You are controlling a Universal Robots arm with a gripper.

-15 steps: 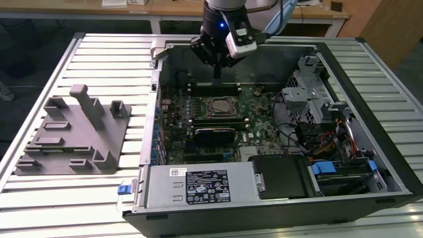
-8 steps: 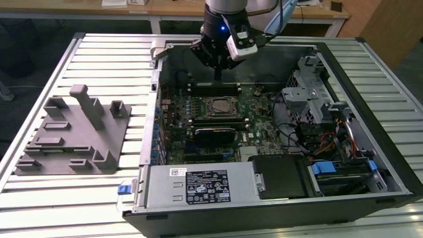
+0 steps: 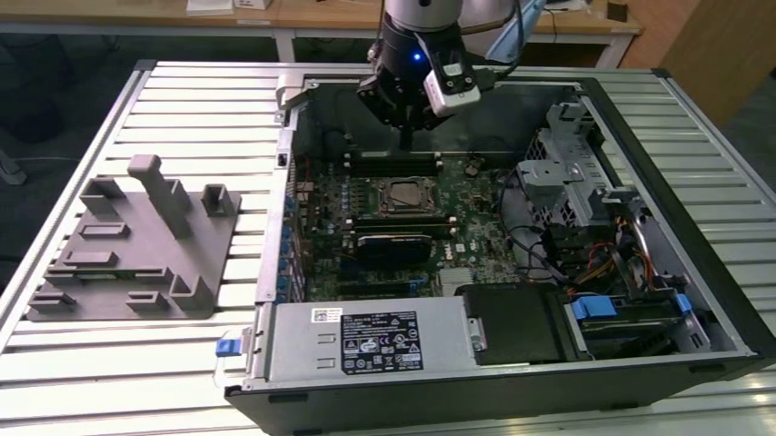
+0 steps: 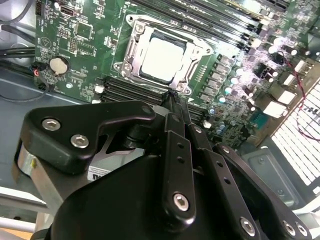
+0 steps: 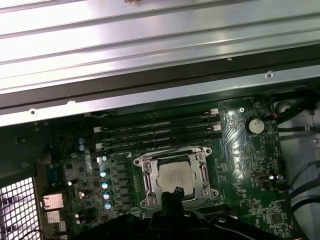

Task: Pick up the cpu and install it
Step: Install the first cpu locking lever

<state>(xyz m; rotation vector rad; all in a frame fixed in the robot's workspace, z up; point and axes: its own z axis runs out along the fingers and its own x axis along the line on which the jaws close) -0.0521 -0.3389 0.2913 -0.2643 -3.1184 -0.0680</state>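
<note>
Silvery cpu point(image 4: 162, 59) sits in its socket point(image 4: 131, 47); the gripper point(image 4: 175, 102), fingers pressed together and empty, hovers at its 6 o'clock.

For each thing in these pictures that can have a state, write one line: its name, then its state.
cpu: seated flat in the motherboard socket, not held.
socket frame: lying around the cpu.
gripper: fingers shut, empty, above the board beside the socket.
computer case: lying on its side, side panel off.
grey fixture: on the table, holding a memory stick.

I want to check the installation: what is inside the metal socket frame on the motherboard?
The cpu lies flat inside the socket frame. What is beneath the chip is covered.
</note>
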